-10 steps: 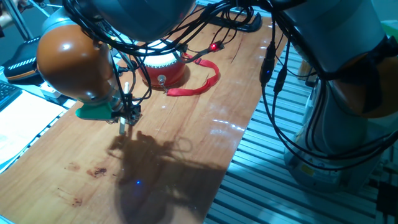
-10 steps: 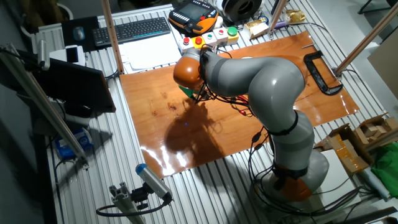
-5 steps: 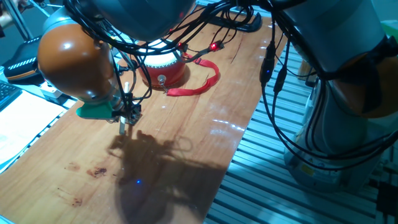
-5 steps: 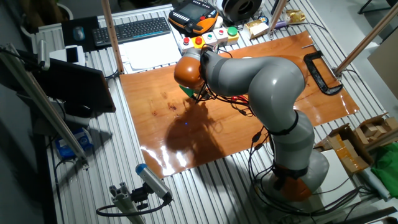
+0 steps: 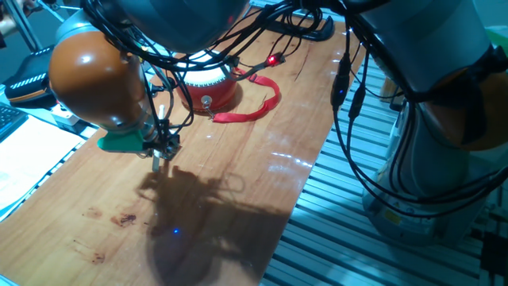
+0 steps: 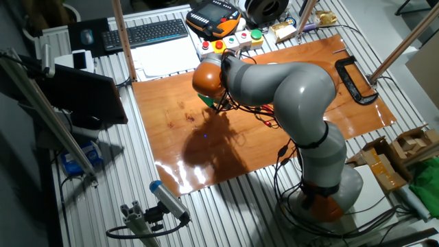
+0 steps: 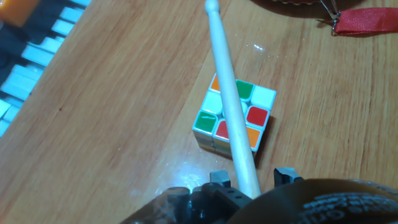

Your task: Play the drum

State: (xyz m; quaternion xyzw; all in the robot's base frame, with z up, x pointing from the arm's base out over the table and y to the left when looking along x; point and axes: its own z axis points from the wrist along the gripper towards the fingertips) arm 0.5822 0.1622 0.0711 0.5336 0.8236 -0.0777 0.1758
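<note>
The red drum [image 5: 208, 83] with its white skin stands at the back of the wooden table, partly behind my arm, its red strap [image 5: 258, 107] trailing to the right. In the hand view only the drum's rim [image 7: 292, 5] and the strap [image 7: 367, 22] show at the top edge. My gripper [image 7: 252, 177] is closing on a pale wooden drumstick [image 7: 227, 81]. The stick reaches forward over a multicoloured cube [image 7: 235, 118] that lies on the table. The stick's tip is short of the drum. My gripper [image 5: 159, 147] hangs low over the table, in front and to the left of the drum.
The wooden table [image 5: 238, 199] ends at a slatted metal frame [image 5: 349, 238] on the right. A black clamp [image 6: 353, 79] sits on the far end. A keyboard [image 6: 147, 33], papers and a control pendant [image 6: 212, 17] lie beyond the table's edge.
</note>
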